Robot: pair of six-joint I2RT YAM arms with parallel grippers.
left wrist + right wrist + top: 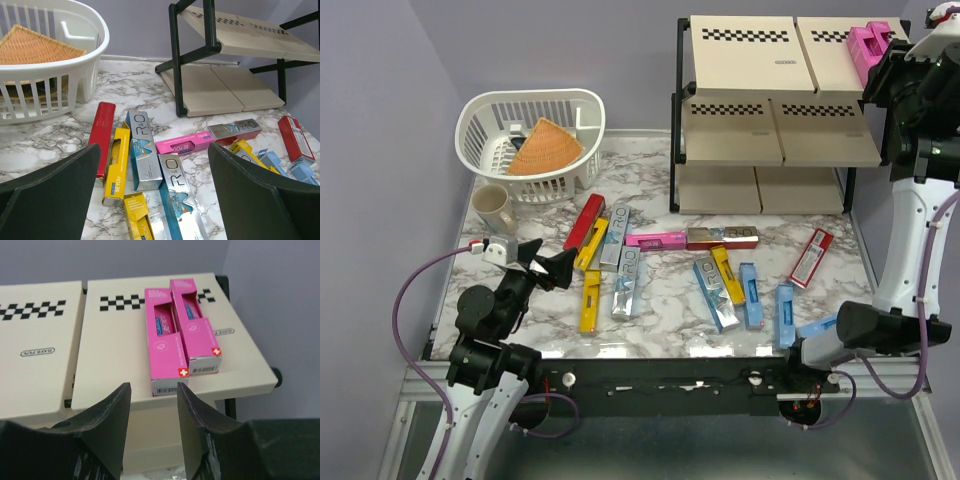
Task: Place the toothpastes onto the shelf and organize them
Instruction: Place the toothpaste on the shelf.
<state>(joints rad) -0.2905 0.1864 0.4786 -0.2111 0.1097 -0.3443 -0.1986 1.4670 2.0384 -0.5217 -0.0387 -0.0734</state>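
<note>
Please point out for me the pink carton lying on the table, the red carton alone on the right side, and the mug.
Pink carton (655,239): top external view, middle of its top face.
Red carton (811,258): top external view, middle of its top face.
Mug (495,212): top external view, its outer wall.

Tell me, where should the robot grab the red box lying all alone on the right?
Around its middle, pinching the two long edges, coming straight down from above. The red box lies flat on the table, slanted, with bare marble along both long sides, so there looks to be room.
</note>
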